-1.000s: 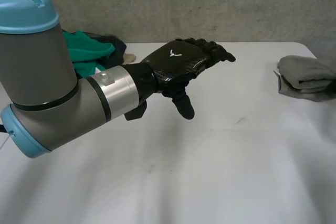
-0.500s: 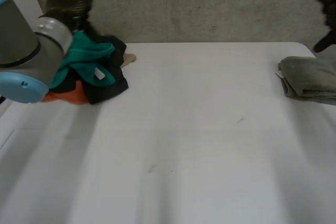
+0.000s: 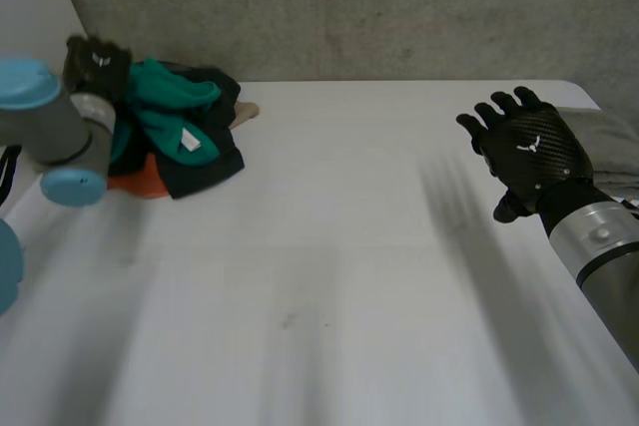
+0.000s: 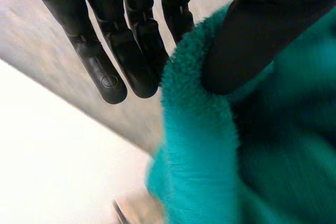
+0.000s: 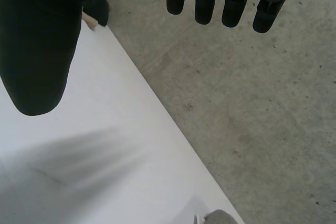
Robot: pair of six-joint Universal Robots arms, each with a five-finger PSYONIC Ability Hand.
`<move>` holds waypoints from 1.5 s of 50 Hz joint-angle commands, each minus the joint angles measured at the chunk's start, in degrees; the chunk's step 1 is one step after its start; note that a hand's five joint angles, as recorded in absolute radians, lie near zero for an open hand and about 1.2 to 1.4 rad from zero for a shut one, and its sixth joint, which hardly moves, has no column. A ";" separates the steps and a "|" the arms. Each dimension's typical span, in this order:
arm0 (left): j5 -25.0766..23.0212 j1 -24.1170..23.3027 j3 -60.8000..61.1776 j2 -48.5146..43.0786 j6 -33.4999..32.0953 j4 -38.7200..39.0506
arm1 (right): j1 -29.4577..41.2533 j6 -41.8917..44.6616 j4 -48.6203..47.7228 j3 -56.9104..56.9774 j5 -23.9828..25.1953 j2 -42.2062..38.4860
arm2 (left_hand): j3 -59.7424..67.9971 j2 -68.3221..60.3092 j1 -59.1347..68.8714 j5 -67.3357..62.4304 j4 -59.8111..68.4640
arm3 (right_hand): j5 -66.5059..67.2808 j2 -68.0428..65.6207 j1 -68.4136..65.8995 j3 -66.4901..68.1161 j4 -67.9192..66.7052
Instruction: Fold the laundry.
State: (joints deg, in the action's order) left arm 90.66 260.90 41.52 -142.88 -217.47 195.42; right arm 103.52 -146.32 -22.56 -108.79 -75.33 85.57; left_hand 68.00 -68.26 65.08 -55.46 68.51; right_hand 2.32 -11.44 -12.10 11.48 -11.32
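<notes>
The robot is starting on a new garment: the left hand (image 3: 95, 62) is reaching into the heap of unfolded laundry (image 3: 175, 147) to pick one piece out. It is sitting at the heap's far side, with a teal fleece (image 4: 199, 145) right under its palm. In the left wrist view the hand is open. Its fingers (image 4: 100, 66) are stretching out straight just beside the fleece's raised edge, while the thumb (image 4: 247, 40) is pressing down into the pile of the cloth. Nothing is being gripped yet, as far as can be judged.

The next move is probably calling for the fingers to close against the thumb on that edge, then for a lift that is drawing the fleece clear of the dark and orange pieces beneath it (they are tangled together and may be dragged along).

The right hand (image 3: 529, 147) is hovering spread wide and empty above the bare table (image 3: 329, 246). A folded grey cloth (image 3: 611, 137) is lying just behind it.
</notes>
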 commanded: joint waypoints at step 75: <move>-7.55 -11.28 12.00 -0.57 -5.86 -11.66 | 24.54 -6.97 3.07 3.41 -11.75 -15.72 | 12.00 -11.74 14.92 -14.54 11.49 | 67.68 -68.56 -67.90 68.52 -68.68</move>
State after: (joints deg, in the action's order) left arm 74.15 252.56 54.29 -143.81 -222.27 181.08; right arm 129.15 -155.34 -13.30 -105.49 -79.35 66.82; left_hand 46.84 -48.31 51.27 -36.77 47.24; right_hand 46.39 -56.60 -55.55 56.52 -56.67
